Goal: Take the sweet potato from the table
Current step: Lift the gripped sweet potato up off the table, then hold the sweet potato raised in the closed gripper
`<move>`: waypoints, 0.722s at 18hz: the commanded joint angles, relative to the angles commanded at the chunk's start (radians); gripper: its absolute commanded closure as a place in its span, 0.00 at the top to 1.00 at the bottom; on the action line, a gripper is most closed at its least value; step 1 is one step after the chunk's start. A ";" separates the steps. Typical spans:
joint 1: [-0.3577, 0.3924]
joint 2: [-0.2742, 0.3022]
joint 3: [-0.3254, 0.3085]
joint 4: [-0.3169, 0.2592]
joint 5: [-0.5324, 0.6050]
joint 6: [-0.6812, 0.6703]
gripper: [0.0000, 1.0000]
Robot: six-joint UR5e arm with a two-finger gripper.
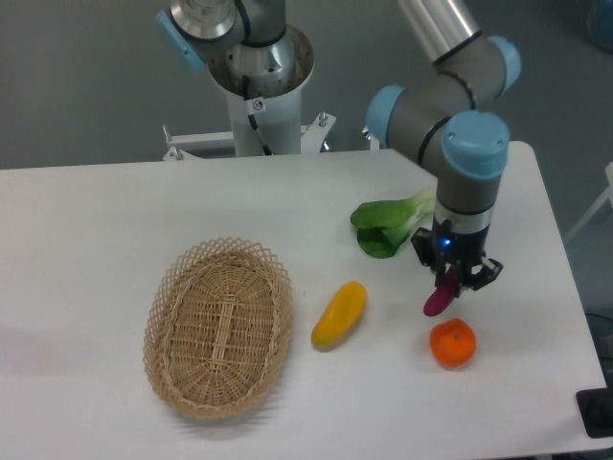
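My gripper [454,279] is closed on the upper end of the sweet potato [442,298], jaws drawn in close around that narrow tip, and the rest of the tuber hangs below them at a slant, its lower end pointing down and toward the basket side. I judge it lifted off the table [96,230], though from this one view I cannot be sure the lower tip is fully free of the surface. The orange [452,342] sits just beneath and a little in front of my jaws, near the hanging tip but apart from it. The greens [386,226] lie behind my jaws and off to one side, the yellow fruit [339,313] farther out on that side, and the basket [219,325] well beyond it. The sweet potato looks light, stiff and smooth-skinned, so I expect it to keep its shape but possibly slide or pivot, since I have it by a tapered end and not the thicker middle. A hold nearer the middle would swing less; as it is, firm pressure and a slow, steady carry seem wise.
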 joint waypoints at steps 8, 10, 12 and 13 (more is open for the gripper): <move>-0.065 0.034 0.023 -0.029 -0.006 -0.072 0.28; -0.065 0.035 0.023 -0.028 -0.006 -0.074 0.28; -0.065 0.037 0.035 -0.029 -0.006 -0.074 0.28; -0.065 0.037 0.037 -0.029 -0.006 -0.072 0.28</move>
